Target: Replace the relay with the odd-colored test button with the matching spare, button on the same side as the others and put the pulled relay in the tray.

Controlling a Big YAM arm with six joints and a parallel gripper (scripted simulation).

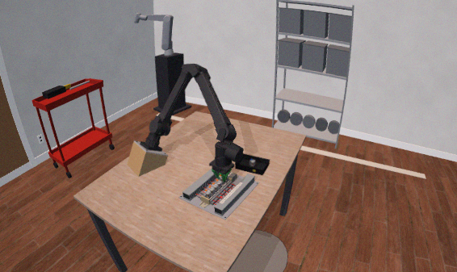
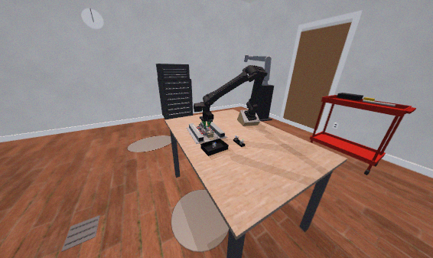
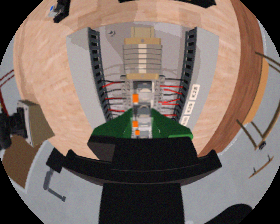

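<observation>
Gripper point(image 3: 143, 124): green fingers clamped on an orange-buttoned relay point(image 3: 141, 111) at the near end of the socket row point(image 3: 143, 63). The wrist view alone shows this grip. Black rectangular tray point(image 1: 253, 164) beside the grey panel point(image 1: 244, 186) holds one relay. Wooden table point(image 1: 133, 204).

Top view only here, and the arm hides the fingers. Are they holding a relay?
Observer: Yes. The wrist view shows the fingers shut on a relay, in line with the row. Its button is orange.
Operator: Neighbour's button?
Observer: The next relay also shows orange, seemingly on the same side.
Operator: Anything behind the arm?
Observer: The exterior view shows a small black stand on the table, beside the tray but apart from it.
</observation>
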